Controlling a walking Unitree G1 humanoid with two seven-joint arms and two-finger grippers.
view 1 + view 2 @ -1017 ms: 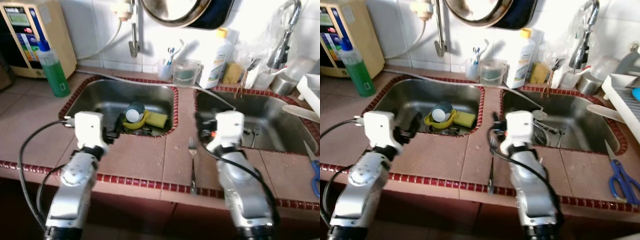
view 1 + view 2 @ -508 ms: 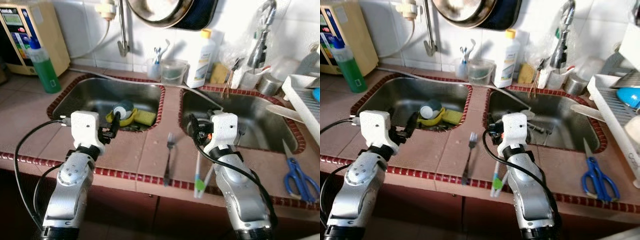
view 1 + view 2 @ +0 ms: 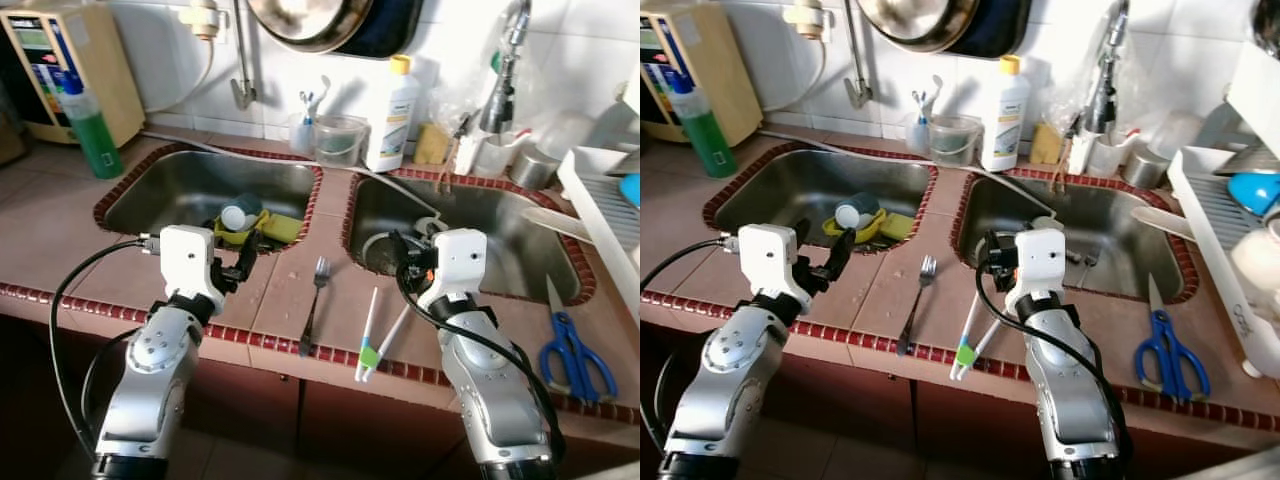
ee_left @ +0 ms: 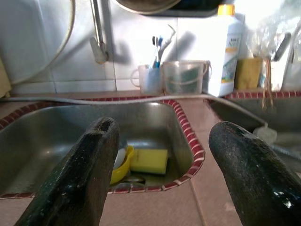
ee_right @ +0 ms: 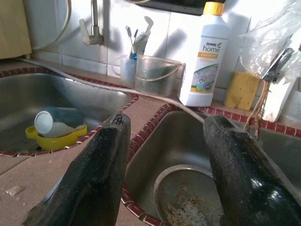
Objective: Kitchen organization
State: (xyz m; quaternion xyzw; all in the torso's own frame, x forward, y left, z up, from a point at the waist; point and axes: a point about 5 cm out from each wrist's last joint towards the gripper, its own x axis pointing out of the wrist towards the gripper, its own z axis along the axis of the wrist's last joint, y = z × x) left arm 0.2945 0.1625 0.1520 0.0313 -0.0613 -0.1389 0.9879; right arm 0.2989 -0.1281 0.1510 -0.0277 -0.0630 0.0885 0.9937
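Note:
A fork [image 3: 313, 305] lies on the tiled counter between the two sinks. Beside it, two white chopsticks reach over the counter's front edge. The left sink [image 3: 140, 190] holds a yellow bowl [image 3: 230, 231], a cup [image 3: 238, 213] on its side and a yellow sponge [image 3: 284, 227]. A metal dish [image 5: 181, 200] with food scraps sits in the right sink [image 3: 500, 215]. My left gripper [image 3: 248, 264] hovers open over the counter at the left sink's front rim. My right gripper [image 3: 404, 256] is open at the right sink's front left corner, empty.
Blue scissors [image 3: 568, 352] lie on the counter at the right, near a white dish rack [image 3: 603, 205]. Along the back wall stand a green bottle [image 3: 93, 130], a clear jug [image 3: 338, 140], a white detergent bottle [image 3: 391, 112] and a tap [image 3: 500, 95].
The whole picture has shifted, so the camera moved back and to the right. The chopsticks have come into view. Both grippers stay open and empty.

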